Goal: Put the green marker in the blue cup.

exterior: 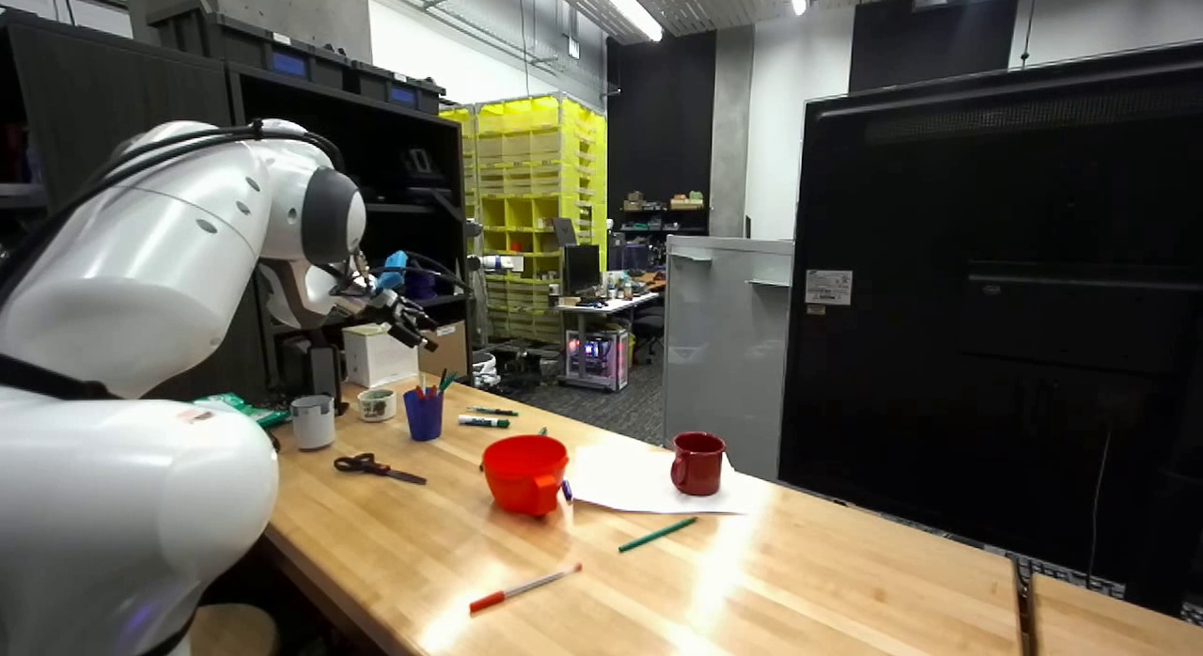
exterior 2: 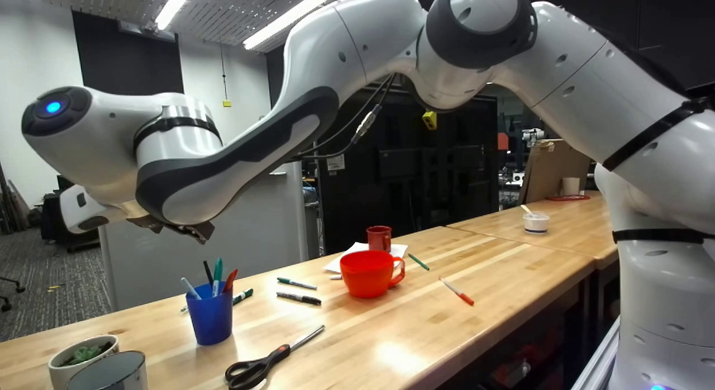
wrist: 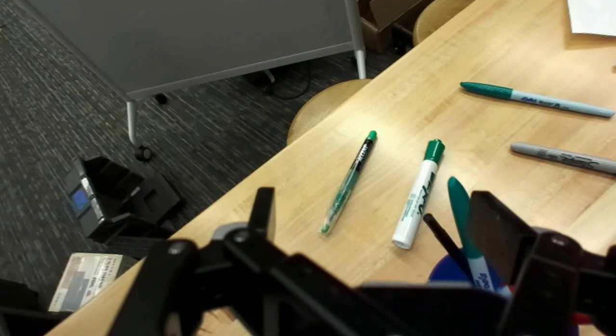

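The pincer (wrist: pixel 374 203) hangs above the tabletop (exterior: pixel 865 581), its jaws spread wide with nothing held between them. Below it, in the wrist view, a clear-barrelled green pen (wrist: pixel 350 182) and a green-capped white marker (wrist: pixel 418 196) lie loose. Just beside them stands the blue cup (exterior 2: pixel 209 322), upright, with several pens in it; 1 is a teal-topped marker (wrist: pixel 460 212). Farther out comes the red bowl (exterior: pixel 524 473), and past it the green marker (exterior: pixel 658 534), slim and dark, lies flat near a sheet of paper (exterior: pixel 620 482) that bears a dark red cup (exterior: pixel 698 465). It is well apart from both the pincer and the blue cup.

If that slim marker is meant, none of the task looks done: it is neither gripped nor in the cup. All 3 steps would then remain: reach and grasp it, carry it past the bowl, lower it among the pens. I cannot be sure of the choice; if the teal-topped marker counts, the job may be finished.
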Robot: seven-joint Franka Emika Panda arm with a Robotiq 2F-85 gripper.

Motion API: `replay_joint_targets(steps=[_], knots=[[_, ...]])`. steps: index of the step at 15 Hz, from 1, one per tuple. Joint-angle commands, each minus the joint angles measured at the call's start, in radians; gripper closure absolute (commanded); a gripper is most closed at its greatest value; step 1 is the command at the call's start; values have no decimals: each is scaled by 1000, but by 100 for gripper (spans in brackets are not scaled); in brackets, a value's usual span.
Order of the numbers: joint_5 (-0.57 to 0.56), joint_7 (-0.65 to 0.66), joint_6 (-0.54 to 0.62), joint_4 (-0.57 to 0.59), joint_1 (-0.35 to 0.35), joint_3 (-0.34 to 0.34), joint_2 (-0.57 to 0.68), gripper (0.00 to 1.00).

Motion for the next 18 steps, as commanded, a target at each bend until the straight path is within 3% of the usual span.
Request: replay_joint_targets(steps=[1,4,8,13,14,15,18], knots=[[-9,108,102,-81,-47,2,-84,0],[26,193,145,-121,-94,7,-124,0],[144,249,114,-216,-170,20,-201,0],[318,348,235,-416,-285,10,-342,0],[327,315,196,-429,-288,-1,-359,0],[299,307,184,-314,-252,-5,-263,0],[312,307,183,-378,-283,-8,-316,0]])
